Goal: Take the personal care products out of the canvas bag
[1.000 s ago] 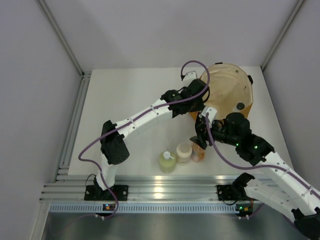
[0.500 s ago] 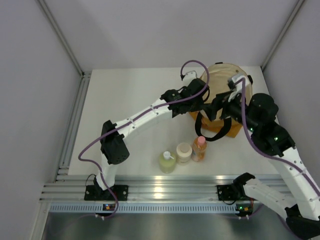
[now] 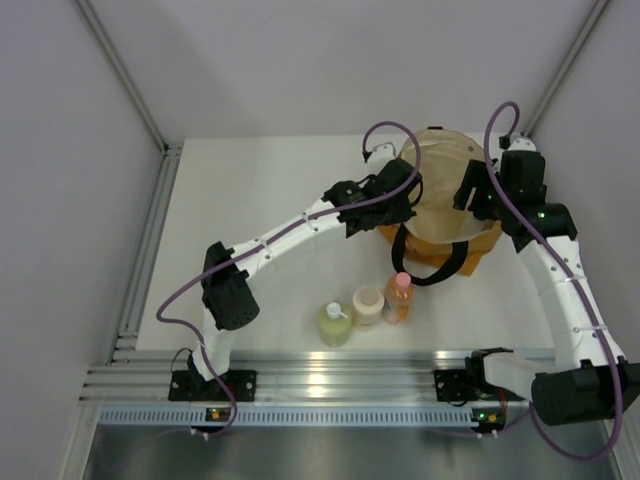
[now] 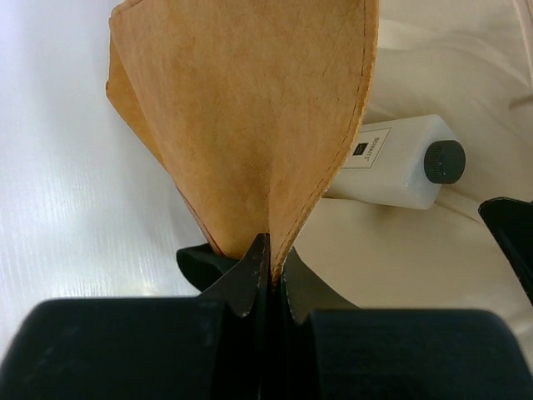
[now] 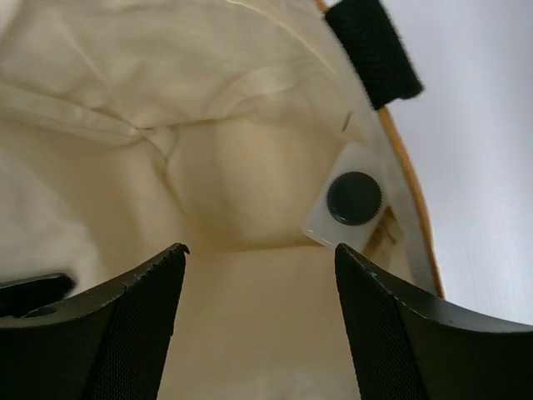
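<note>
LEFT: left gripper [image 4: 265, 279] clamped tight on canvas bag [image 4: 250, 108] rim; judged to prop mouth open | RIGHT: right gripper [image 5: 260, 248] spread wide, empty, over black-capped bottle [image 5: 354, 200] inside bag | OUT: pump bottle [image 3: 334, 325]; jar [image 3: 368, 305]; orange bottle [image 3: 398, 297]

I have my left gripper [image 4: 268, 248] pinched tight on the rim of the canvas bag [image 4: 250, 108]; my right gripper [image 5: 260, 250] hangs spread wide, upper right in the top view.

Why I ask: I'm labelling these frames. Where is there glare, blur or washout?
Top view: even light, glare on the metal rail. Left wrist view: table washed out, left end effector pinching the bag dark and soft. Right wrist view: bottle sharp, open right end effector blurred.
</note>
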Motion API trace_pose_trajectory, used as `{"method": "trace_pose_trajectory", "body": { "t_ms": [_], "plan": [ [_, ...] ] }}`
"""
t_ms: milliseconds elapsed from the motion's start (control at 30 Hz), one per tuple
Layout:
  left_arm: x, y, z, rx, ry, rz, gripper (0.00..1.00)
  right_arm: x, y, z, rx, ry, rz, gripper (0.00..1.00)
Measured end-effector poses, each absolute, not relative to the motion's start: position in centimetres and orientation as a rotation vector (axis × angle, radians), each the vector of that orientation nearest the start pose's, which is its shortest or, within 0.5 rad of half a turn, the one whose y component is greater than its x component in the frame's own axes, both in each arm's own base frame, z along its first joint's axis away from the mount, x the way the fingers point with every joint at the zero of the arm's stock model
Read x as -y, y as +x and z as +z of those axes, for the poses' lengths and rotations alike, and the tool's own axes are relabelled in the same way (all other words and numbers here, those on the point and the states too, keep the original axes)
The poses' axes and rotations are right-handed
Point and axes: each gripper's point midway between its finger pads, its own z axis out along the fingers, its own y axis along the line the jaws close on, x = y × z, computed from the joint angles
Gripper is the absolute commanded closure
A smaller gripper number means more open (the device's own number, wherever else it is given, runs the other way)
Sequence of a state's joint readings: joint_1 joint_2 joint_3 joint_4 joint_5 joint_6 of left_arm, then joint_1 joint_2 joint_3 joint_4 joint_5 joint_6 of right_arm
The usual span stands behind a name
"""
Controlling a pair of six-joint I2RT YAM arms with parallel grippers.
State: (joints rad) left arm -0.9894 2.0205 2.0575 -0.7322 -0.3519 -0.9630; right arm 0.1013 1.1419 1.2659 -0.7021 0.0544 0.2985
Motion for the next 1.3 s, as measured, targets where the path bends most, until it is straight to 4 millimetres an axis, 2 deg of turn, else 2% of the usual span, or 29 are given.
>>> {"method": "trace_pose_trajectory", "body": {
  "t_ms": [200,367,500,567,633,800,967,1133,1300],
  "plan": [
    [44.8,33.0,24.2,-2.291,-0.188,-0.663,1.00,-1.0,32.1,25.7,-2.201,0.289,-0.012,0.28],
    [45.0,33.0,24.4,-2.287,-0.219,-0.683,1.00,0.4,32.3,24.6,-2.233,0.299,-0.121,0.28],
    [45.1,33.0,24.4,-2.288,-0.235,-0.691,1.00,0.9,32.8,23.0,-2.277,0.304,-0.173,0.27],
    [45.2,32.9,24.3,-2.289,-0.235,-0.693,1.00,1.0,32.7,21.8,-2.307,0.305,-0.190,0.21],
    [45.5,32.8,24.0,-2.291,-0.231,-0.695,1.00,1.1,32.2,20.4,-2.341,0.314,-0.205,0.18],
    [46.6,32.3,22.0,-2.322,-0.193,-0.676,1.00,0.7,31.3,18.3,-2.385,0.327,-0.218,0.13],
    [47.0,31.6,20.5,-2.345,-0.159,-0.648,1.00,0.5,31.3,18.0,-2.385,0.346,-0.207,0.06],
    [46.7,31.1,18.8,-2.367,-0.147,-0.609,1.00,0.8,32.6,18.2,-2.383,0.358,-0.245,0.05],
    [46.7,31.2,18.7,-2.363,-0.143,-0.607,1.00,1.6,33.9,18.7,-2.367,0.373,-0.308,0.08]
  ]
}}
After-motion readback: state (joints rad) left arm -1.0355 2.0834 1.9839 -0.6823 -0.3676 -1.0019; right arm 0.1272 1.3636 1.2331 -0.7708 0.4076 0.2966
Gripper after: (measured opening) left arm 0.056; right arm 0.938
